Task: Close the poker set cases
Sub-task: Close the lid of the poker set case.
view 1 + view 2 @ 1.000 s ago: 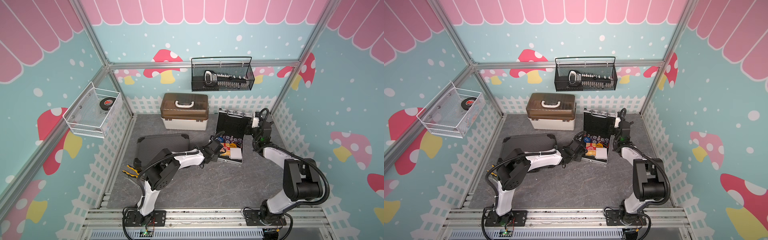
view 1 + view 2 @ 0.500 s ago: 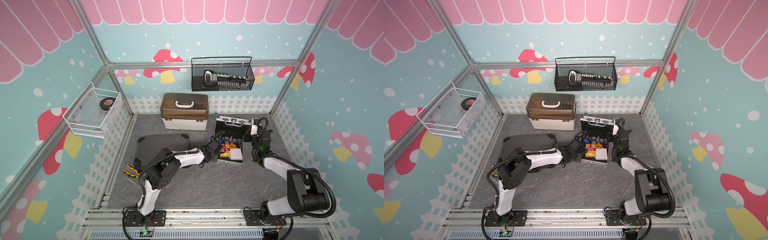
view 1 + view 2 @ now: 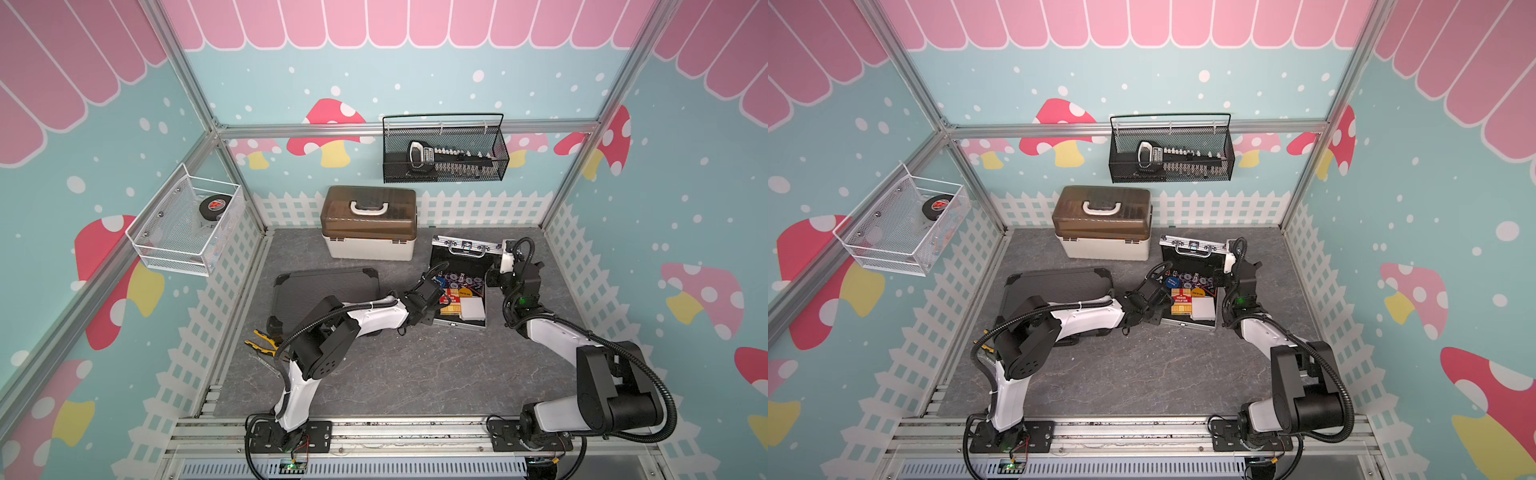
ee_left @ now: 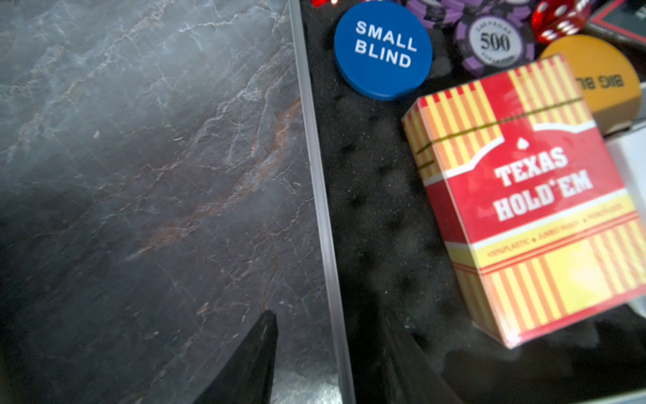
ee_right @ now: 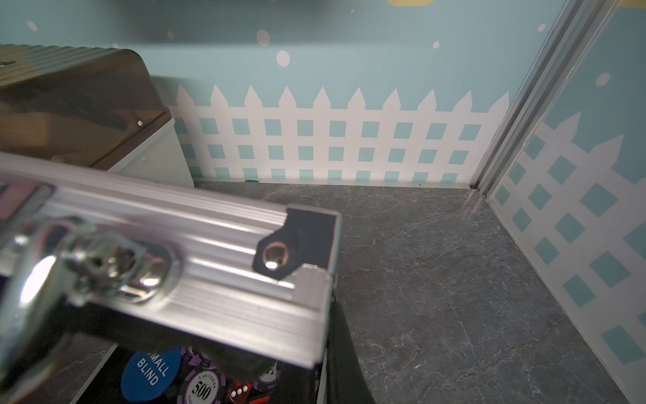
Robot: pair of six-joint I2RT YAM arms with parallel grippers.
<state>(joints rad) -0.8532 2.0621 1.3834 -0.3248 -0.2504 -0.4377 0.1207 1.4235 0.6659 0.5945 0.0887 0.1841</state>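
Observation:
The silver poker set case (image 3: 459,322) lies open at mid-right, with chips and a red card box (image 4: 524,196) inside. Its lid (image 3: 463,249) (image 3: 1192,247) hangs half lowered over the base. My right gripper (image 3: 492,276) (image 3: 1221,276) (image 5: 314,349) is shut on the lid's right-hand corner (image 5: 307,280). My left gripper (image 3: 432,291) (image 3: 1160,293) (image 4: 332,349) is open, one finger (image 4: 258,349) outside the case's left rim (image 4: 314,168) and the other inside. The black poker set case (image 3: 326,291) (image 3: 1059,286) lies closed on the left, partly under my left arm.
A cream box with a brown lid (image 3: 369,224) stands behind the cases, close to the silver lid. Yellow-handled pliers (image 3: 262,340) lie near the left fence. A black wire basket (image 3: 444,149) hangs on the back wall, a white one (image 3: 187,224) on the left wall.
The silver lid has swung down from upright to half lowered, carried by my right gripper. My left gripper has opened off the case's left rim.

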